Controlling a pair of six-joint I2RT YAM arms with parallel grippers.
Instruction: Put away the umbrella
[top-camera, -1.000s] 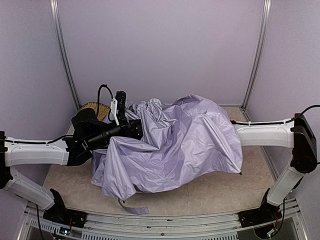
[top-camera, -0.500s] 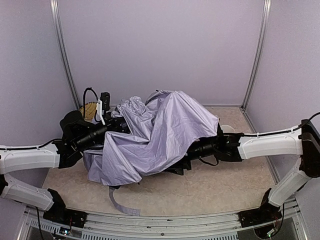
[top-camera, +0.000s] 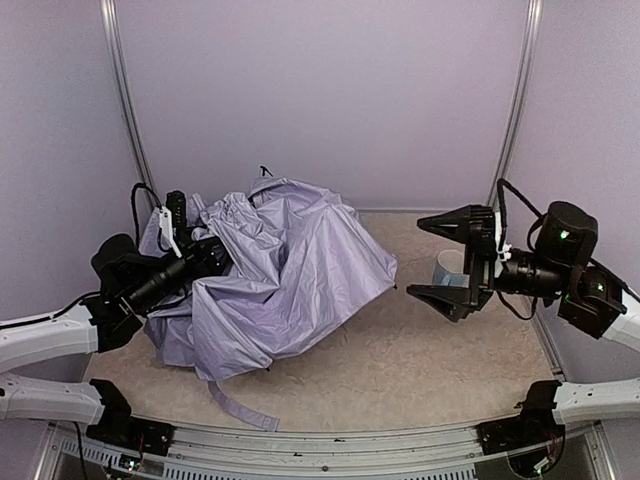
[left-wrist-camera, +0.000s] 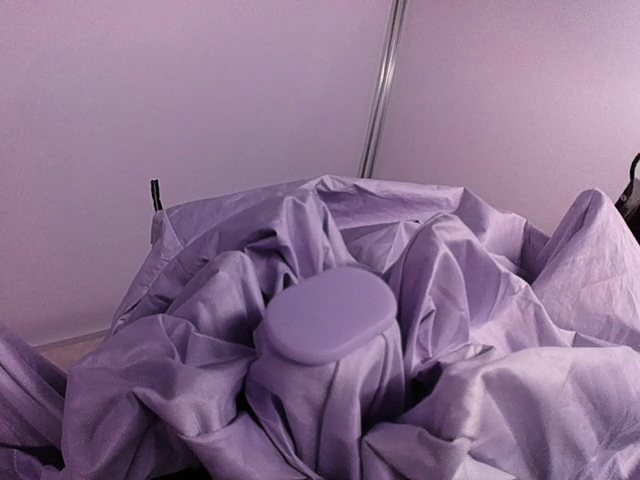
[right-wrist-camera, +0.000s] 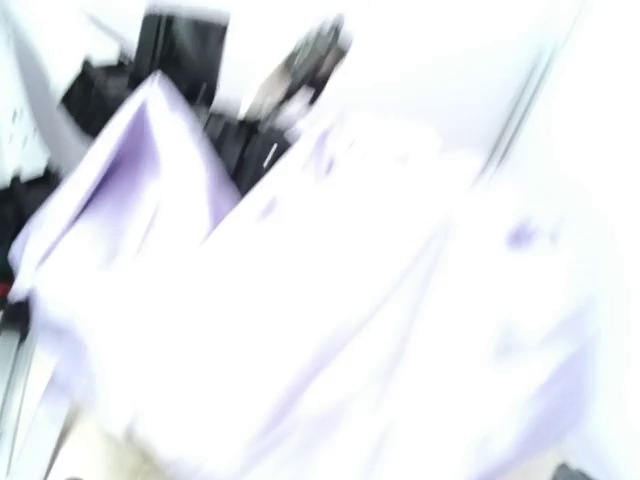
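Observation:
The umbrella (top-camera: 290, 270) is held up as a crumpled lavender heap over the left-middle of the table, its strap (top-camera: 240, 405) trailing toward the front edge. My left gripper (top-camera: 205, 255) is buried in the heap's left side and grips the bundle, with fabric hiding its fingers. In the left wrist view, folds wrap a stem topped by an oval lavender cap (left-wrist-camera: 330, 315). My right gripper (top-camera: 413, 256) hangs wide open to the right of the umbrella, apart from it and holding nothing. The right wrist view is blurred and washed out, showing pale fabric (right-wrist-camera: 330, 300) and black robot parts at the upper left.
A light-blue cup (top-camera: 450, 267) stands on the table just behind my right gripper. Walls with metal rails (top-camera: 512, 110) close in the back and both sides. The table's metal front edge (top-camera: 330, 440) runs between the arm bases.
My right gripper opened, let go of the umbrella and drew back to the right, rising. The left arm pulled the bundle left, and the fabric now bunches at the left.

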